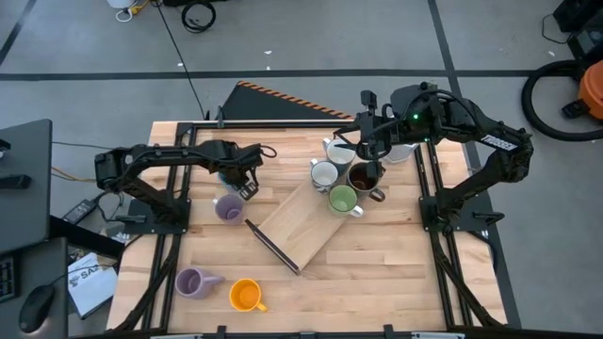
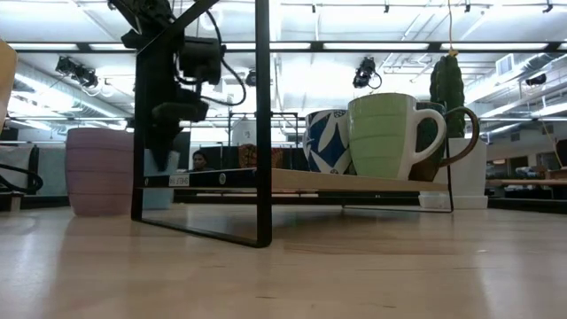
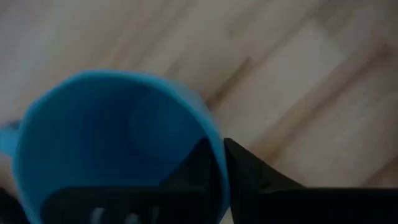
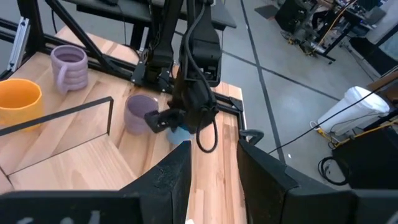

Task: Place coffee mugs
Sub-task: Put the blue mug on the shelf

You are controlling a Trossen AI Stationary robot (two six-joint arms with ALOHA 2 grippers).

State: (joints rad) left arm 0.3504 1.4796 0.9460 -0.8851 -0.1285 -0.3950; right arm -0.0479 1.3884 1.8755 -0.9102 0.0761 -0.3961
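Wooden table [image 1: 377, 264], eight mugs counted.
My left gripper [image 1: 243, 181] clamps the blue mug's [image 3: 118, 143] rim; four mugs sit on the shelf [image 1: 301, 221]; my right gripper [image 1: 369, 141] stands open above them.

Lighting: even and bright, from ceiling strip lights [image 2: 381, 46] above my table [image 1: 377, 273]. Shadows: soft, short, beneath my arms. Glare: mild sheen on the wood near the green mug [image 2: 381, 137]. Focus: my left wrist view is blurred on the blue mug [image 3: 112, 143].
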